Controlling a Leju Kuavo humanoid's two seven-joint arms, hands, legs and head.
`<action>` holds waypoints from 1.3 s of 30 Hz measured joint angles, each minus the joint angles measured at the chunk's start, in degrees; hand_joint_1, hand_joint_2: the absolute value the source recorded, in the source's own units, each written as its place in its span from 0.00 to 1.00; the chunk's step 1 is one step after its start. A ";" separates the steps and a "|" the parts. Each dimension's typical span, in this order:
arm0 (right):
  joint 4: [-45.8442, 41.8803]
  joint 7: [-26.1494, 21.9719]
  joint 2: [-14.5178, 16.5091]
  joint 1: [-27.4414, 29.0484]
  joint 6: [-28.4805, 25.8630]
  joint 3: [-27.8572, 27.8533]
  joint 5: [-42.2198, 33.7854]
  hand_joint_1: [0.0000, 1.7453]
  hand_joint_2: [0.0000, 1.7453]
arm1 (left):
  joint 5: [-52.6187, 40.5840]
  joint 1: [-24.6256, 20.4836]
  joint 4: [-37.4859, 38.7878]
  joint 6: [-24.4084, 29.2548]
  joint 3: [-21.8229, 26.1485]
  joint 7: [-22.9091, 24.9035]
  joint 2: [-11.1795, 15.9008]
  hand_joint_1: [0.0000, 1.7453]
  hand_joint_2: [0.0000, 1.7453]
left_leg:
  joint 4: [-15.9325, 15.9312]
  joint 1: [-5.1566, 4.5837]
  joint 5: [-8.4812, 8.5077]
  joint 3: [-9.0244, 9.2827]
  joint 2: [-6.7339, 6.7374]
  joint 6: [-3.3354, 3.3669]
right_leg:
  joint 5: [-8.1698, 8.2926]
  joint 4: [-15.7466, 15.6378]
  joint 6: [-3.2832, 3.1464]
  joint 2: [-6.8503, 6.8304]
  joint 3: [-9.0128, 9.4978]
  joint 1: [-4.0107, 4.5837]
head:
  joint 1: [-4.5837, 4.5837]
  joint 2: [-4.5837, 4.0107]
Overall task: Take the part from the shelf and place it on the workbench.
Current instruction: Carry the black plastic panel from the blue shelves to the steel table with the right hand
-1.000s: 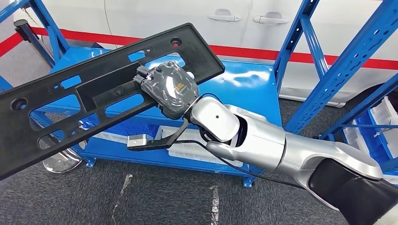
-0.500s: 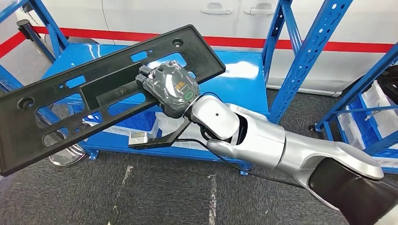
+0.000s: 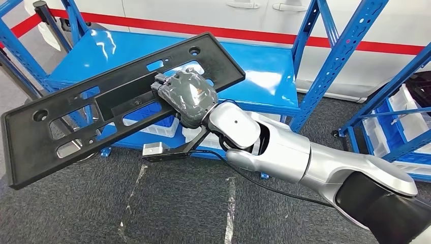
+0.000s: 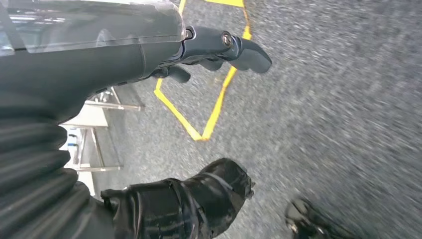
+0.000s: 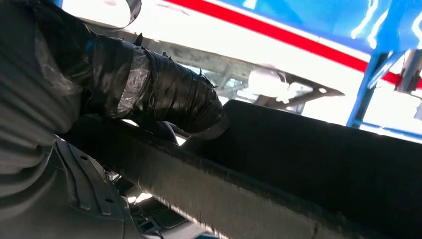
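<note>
Above blue workbench (image 3: 254, 76), right robot hand (image 3: 187, 96) grips black part (image 3: 76, 127); left robot hand (image 4: 219, 50) empty, fingers apart.

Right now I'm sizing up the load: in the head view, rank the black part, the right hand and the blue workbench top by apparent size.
1. Black part
2. Blue workbench top, partly hidden, so unsure
3. Right hand

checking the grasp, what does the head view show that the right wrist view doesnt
The head view alone shows the whole long black part with its cutouts, tilted above the blue workbench, plus the silver right arm and blue shelf posts. The right wrist view alone shows, close up, a taped thumb pressed against the part's edge, with dark fingers tucked beneath. Both show the right hand gripping the part, and the red stripe on the white surface behind.
</note>
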 joint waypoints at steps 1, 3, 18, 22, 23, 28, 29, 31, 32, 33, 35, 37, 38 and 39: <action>0.07 0.03 -0.02 0.03 0.14 0.00 -0.17 1.00 1.00 | -0.03 0.08 0.00 -0.01 0.01 0.01 0.01 0.00 1.00 | 0.11 -0.18 0.52 -0.73 0.03 0.18 | -1.55 3.43 -0.06 0.00 -0.59 0.03 | 0.08 0.00; 0.21 0.14 -0.08 0.14 0.32 0.00 -0.25 1.00 1.00 | -0.10 0.14 0.00 -0.04 0.01 -0.02 0.01 0.00 1.00 | 0.42 -0.62 1.31 -2.03 0.02 0.33 | -1.10 5.45 -0.52 0.02 0.63 0.29 | 0.13 0.00; 1.18 0.58 0.09 -0.05 1.80 0.05 -1.46 1.00 1.00 | -0.33 0.23 0.24 -0.85 0.08 0.12 -0.39 0.00 1.00 | 14.77 0.57 -5.56 -7.87 -0.12 -4.00 | 7.38 -13.29 -3.11 -0.75 8.51 0.40 | 0.23 0.00; 1.73 0.57 0.11 -0.04 2.11 0.13 -1.59 1.00 1.00 | -0.51 0.08 0.24 -0.96 0.09 0.22 -0.28 0.00 1.00 | 4.81 1.69 -1.93 -0.20 -0.23 -6.01 | 8.08 -10.41 -1.61 -0.82 4.79 -0.76 | 0.12 0.00; 1.80 0.58 0.13 -0.08 2.09 0.13 -1.60 1.00 1.00 | -0.56 0.02 0.24 -1.01 0.09 0.24 -0.29 0.00 1.00 | 2.76 1.68 -2.06 0.90 -0.37 -5.88 | 8.35 -9.90 -1.13 -0.77 4.19 -0.74 | 0.08 0.00; 2.34 0.77 0.03 0.03 1.98 0.15 -1.36 1.00 1.00 | -1.49 -0.03 0.24 -1.26 0.07 0.83 -0.31 0.00 1.00 | 2.00 1.29 -0.64 -0.97 -0.35 -2.49 | 7.89 -8.75 0.60 -0.60 2.55 -0.79 | 0.18 0.00; 2.45 0.87 0.01 0.09 1.96 0.16 -1.27 1.00 1.00 | -1.64 -0.01 0.24 -1.32 0.06 0.89 -0.31 0.00 1.00 | 1.88 1.35 0.08 -1.74 -0.23 -1.83 | 5.26 -6.44 0.71 -0.54 1.77 -0.80 | 0.30 0.00; 2.61 1.03 0.00 0.15 1.95 0.17 -1.19 1.00 1.00 | -1.82 0.00 0.24 -1.34 0.05 0.93 -0.30 0.00 1.00 | 1.84 1.19 1.45 -3.31 -0.12 -1.18 | -0.83 0.81 0.69 -0.36 0.18 -0.65 | 0.60 0.00; 2.71 1.08 0.00 0.19 1.95 0.17 -1.17 1.00 1.00 | -1.86 0.04 0.24 -1.34 0.05 0.95 -0.30 0.00 1.00 | 1.85 1.04 2.10 -4.12 -0.11 -1.03 | -2.60 4.38 0.57 -0.27 -0.24 -0.53 | 0.72 0.00; 2.81 1.09 -0.01 0.26 1.95 0.18 -1.17 1.00 1.00 | -1.89 0.05 0.24 -1.34 0.05 0.95 -0.30 0.00 1.00 | 1.86 0.84 2.69 -4.87 -0.11 -0.93 | -2.76 6.27 0.30 -0.19 0.15 -0.37 | 0.75 0.00; 3.08 1.10 -0.03 0.36 1.95 0.23 -1.17 1.00 1.00 | -1.91 0.05 0.24 -1.36 0.05 0.92 -0.30 0.00 1.00 | 1.82 0.36 3.89 -6.27 -0.18 -0.79 | -0.44 4.36 -0.85 -0.06 3.56 0.23 | 0.74 0.00; 3.22 1.10 -0.02 0.23 1.94 0.26 -1.17 1.00 1.00 | -1.91 -0.01 0.29 -1.40 0.05 0.84 -0.48 0.00 1.00 | 1.73 0.06 5.09 -7.22 -0.23 -0.85 | 0.78 -3.94 -2.69 0.09 9.84 1.29 | 0.68 0.00; 3.23 1.09 0.01 0.13 1.94 0.26 -1.17 1.00 1.00 | -1.92 -0.02 0.32 -1.43 0.05 0.80 -0.56 0.00 1.00 | 1.52 0.06 5.73 -7.44 -0.20 -1.01 | 0.57 -7.74 -3.13 0.09 12.41 1.72 | 0.66 0.00; 3.22 1.07 0.04 0.01 1.93 0.26 -1.17 1.00 1.00 | -1.93 -0.02 0.36 -1.48 0.05 0.76 -0.63 0.00 1.00 | 1.14 0.15 6.44 -7.48 -0.16 -1.23 | 0.37 -10.33 -3.29 0.12 13.90 2.05 | 0.66 0.00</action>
